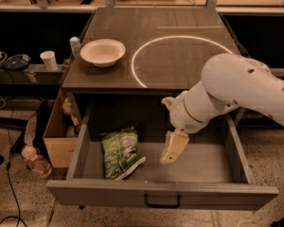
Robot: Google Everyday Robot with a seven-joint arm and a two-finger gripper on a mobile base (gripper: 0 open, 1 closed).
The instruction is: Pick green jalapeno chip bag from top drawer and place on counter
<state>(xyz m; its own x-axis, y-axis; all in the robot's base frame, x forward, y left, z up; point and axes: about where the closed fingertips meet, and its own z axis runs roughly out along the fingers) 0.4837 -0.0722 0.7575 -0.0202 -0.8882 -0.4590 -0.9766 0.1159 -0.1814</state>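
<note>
The green jalapeno chip bag (120, 152) lies flat in the left part of the open top drawer (161, 194), its white edge toward the front. The gripper (170, 153) hangs inside the drawer near its middle, to the right of the bag and apart from it, at the end of the white arm (236, 91) that reaches in from the right. The counter (170, 37) with the glowing white circle sits behind and above the drawer.
A white bowl (102, 52) stands on the counter's left side. A tan cardboard box (59, 136) sits on the floor left of the drawer, with a bottle (35, 161) beside it. A white cup (49, 60) stands on a low shelf at far left.
</note>
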